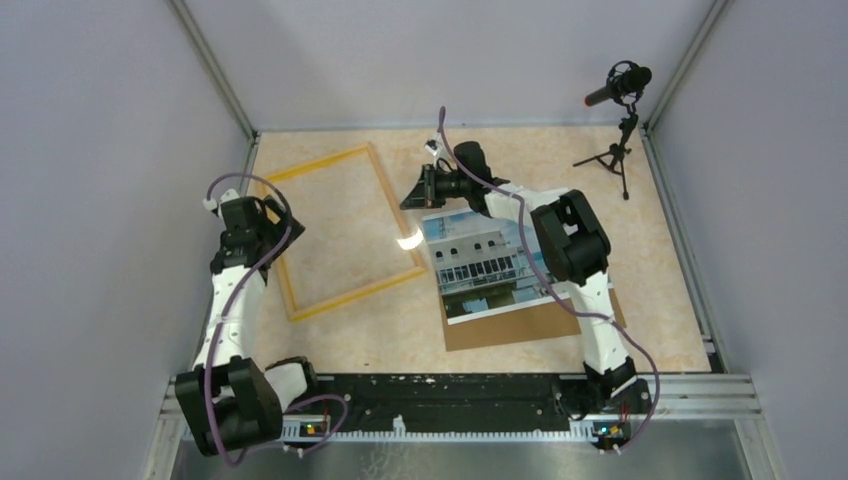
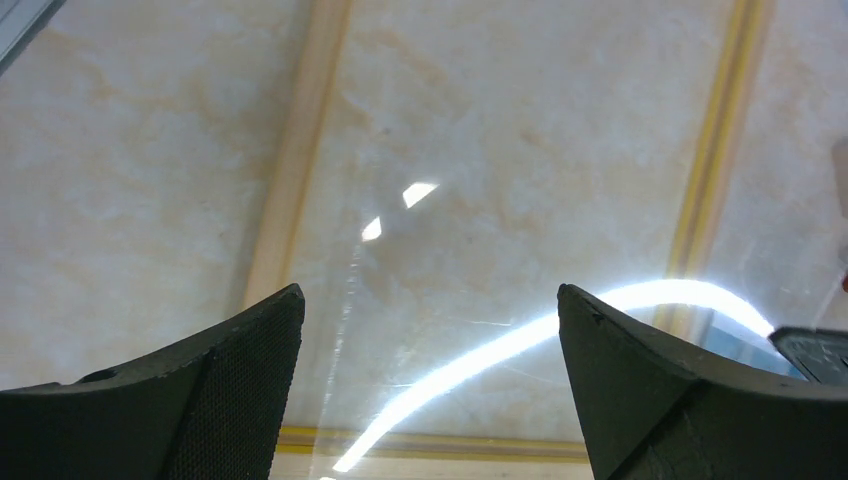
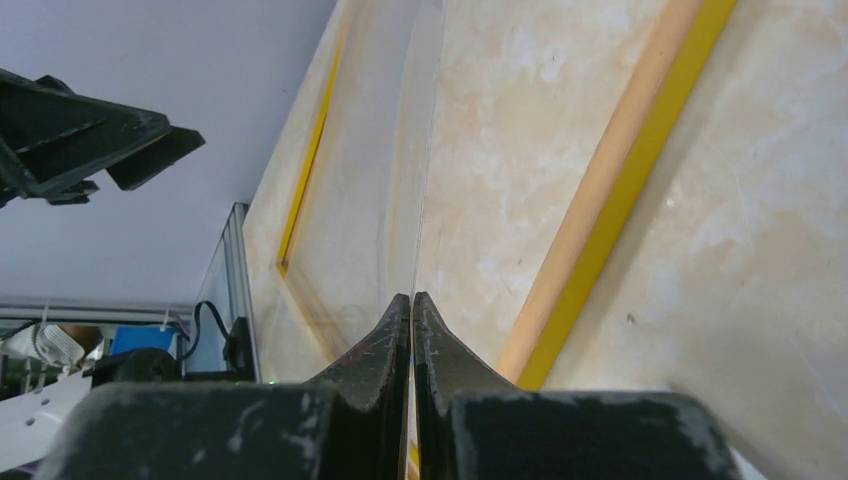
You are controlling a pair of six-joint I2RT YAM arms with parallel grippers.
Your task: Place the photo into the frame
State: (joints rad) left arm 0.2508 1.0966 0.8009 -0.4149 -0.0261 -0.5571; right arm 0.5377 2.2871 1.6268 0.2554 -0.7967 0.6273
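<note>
The yellow-orange frame lies flat at the left middle of the table. Right of it, the photo of a white building rests face up on a brown backing board. My right gripper reaches over the frame's right rail. In the right wrist view it is shut on the edge of a thin clear sheet, beside a frame rail. My left gripper hovers over the frame's left rail. In its own view it stands wide open with nothing in it, above the sheet.
A microphone on a small tripod stands at the back right corner. Grey walls close in the table on three sides. Glare marks the clear sheet near the frame's right rail.
</note>
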